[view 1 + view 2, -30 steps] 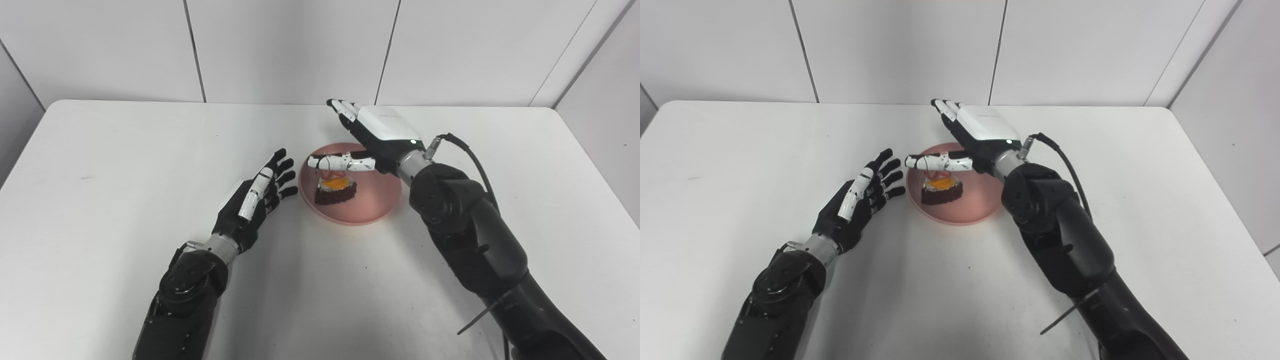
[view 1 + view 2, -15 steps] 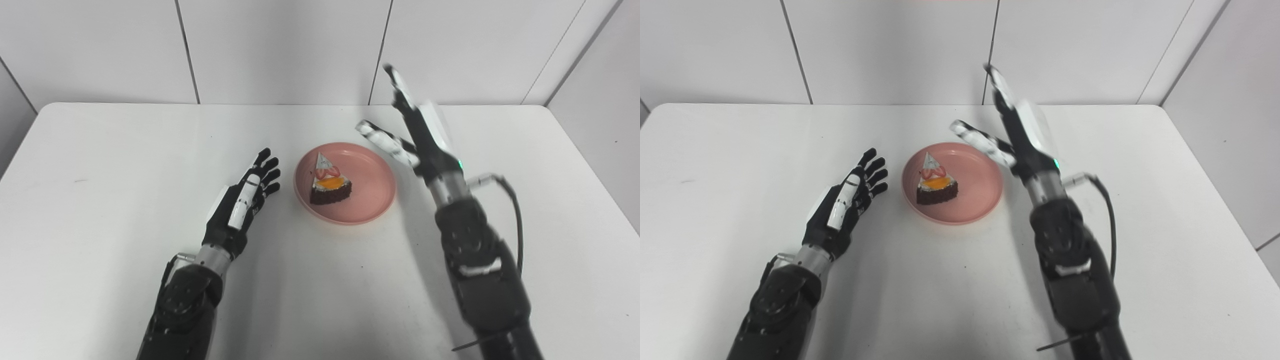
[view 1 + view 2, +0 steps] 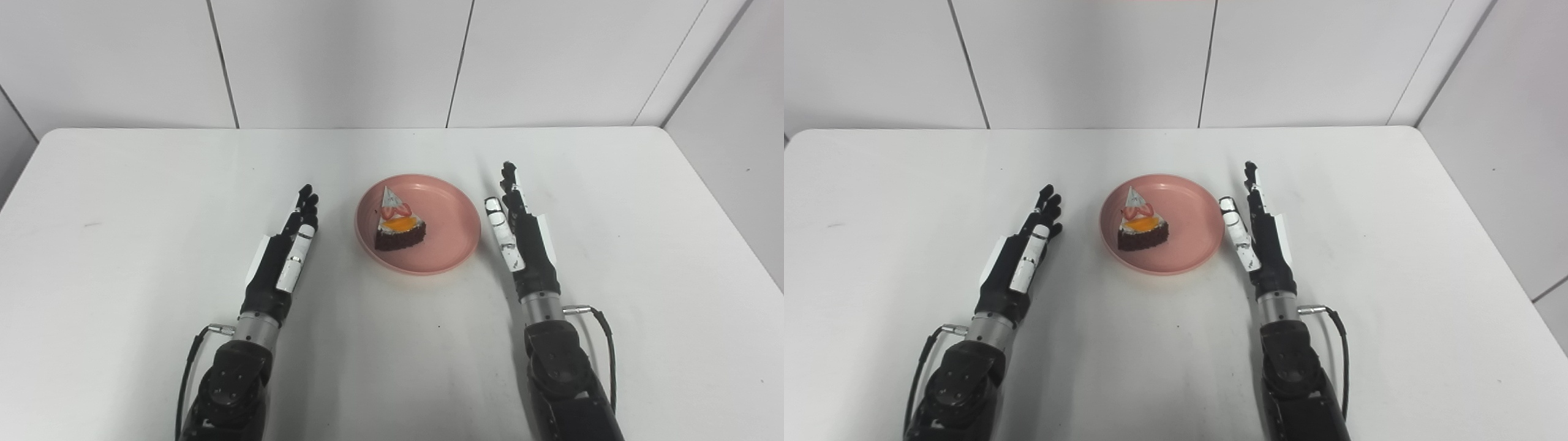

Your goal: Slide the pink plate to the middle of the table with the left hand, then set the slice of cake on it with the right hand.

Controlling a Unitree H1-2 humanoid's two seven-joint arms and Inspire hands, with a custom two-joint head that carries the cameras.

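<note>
The pink plate (image 3: 450, 242) sits near the middle of the white table. On its left half stands a slice of chocolate cake (image 3: 397, 222) with orange and strawberry topping and a white tip. My left hand (image 3: 286, 257) lies to the left of the plate, fingers straight and pointing away from me, holding nothing. My right hand (image 3: 522, 242) is to the right of the plate, edge-on with fingers extended, its thumb close to the plate rim; it holds nothing.
The white table (image 3: 122, 184) runs to a white panelled wall (image 3: 343, 61) at the back and another wall at the right. Both forearms come in from the bottom edge on either side of the plate.
My right hand has moved from over the plate to the right of it. My left hand drew back slightly toward me and turned edge-on. The camera shifted a little.
</note>
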